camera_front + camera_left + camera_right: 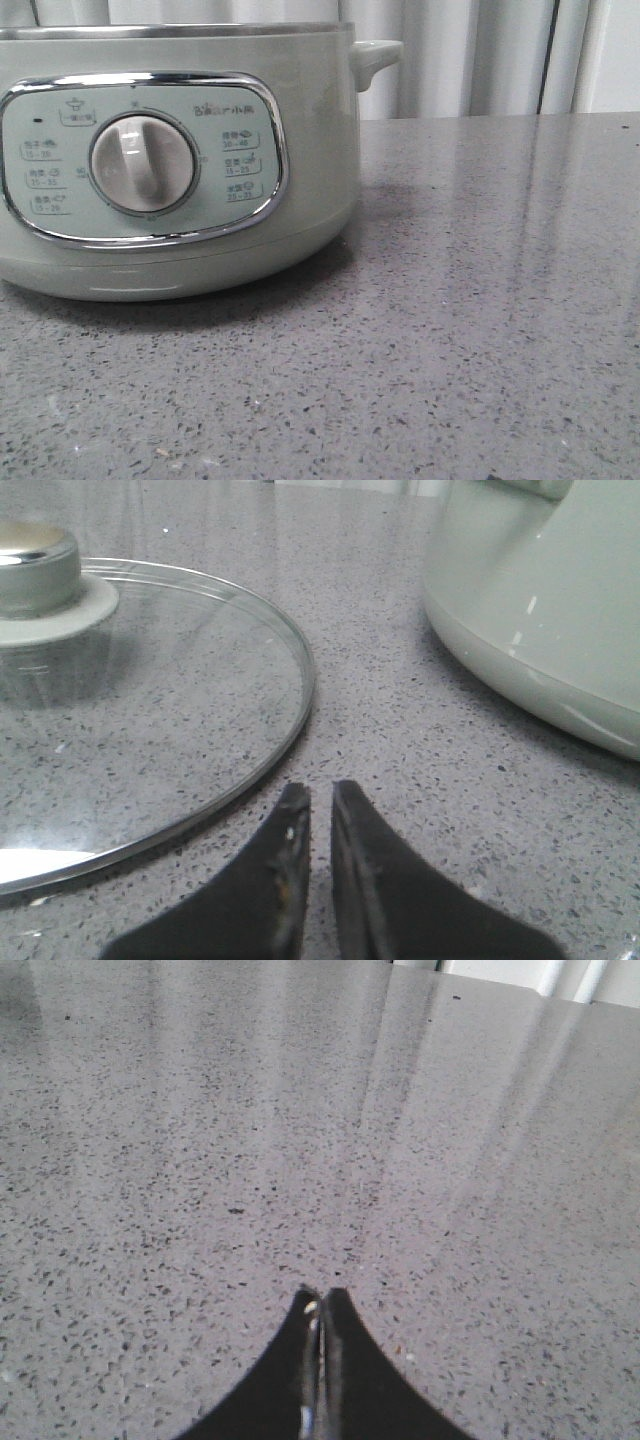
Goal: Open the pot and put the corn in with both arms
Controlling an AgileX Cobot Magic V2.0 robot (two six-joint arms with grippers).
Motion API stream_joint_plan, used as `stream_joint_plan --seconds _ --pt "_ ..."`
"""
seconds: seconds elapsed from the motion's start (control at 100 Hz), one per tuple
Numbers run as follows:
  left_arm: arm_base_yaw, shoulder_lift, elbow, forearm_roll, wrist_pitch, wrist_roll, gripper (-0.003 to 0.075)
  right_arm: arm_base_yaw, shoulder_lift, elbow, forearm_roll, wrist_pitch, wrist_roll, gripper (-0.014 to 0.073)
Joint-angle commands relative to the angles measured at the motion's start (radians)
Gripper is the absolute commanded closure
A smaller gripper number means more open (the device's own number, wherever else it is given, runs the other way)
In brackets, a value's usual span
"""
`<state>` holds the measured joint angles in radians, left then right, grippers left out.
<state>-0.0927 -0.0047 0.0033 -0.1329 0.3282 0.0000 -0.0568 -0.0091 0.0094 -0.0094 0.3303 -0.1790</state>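
The pale grey-green pot [310, 150] stands at the left of the front view, with its off-white dial [143, 163] facing me and its side handle [375, 55] at the right. Its inside is hidden. It also shows in the left wrist view [540, 610]. A glass lid [180, 700] with a chrome-topped knob [35, 565] lies flat on the table beside the pot. My left gripper [320, 792] hovers low between lid and pot, its jaws nearly together and empty. My right gripper [321, 1298] is shut and empty over bare table. The corn is out of view.
The grey speckled table [480, 300] stretches to the right of the pot. White curtains [480, 50] hang behind the table's far edge. Neither arm shows in the front view.
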Motion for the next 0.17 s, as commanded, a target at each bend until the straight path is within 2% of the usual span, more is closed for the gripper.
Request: stream_joint_plan --seconds 0.0,0.16 --pt "-0.010 -0.027 0.019 -0.013 -0.037 -0.010 0.0741 -0.007 -0.023 0.018 -0.010 -0.021 -0.001 0.0657" --pt "-0.010 -0.027 0.019 -0.013 -0.037 -0.010 0.0741 -0.007 -0.023 0.018 -0.010 -0.021 -0.001 0.0657"
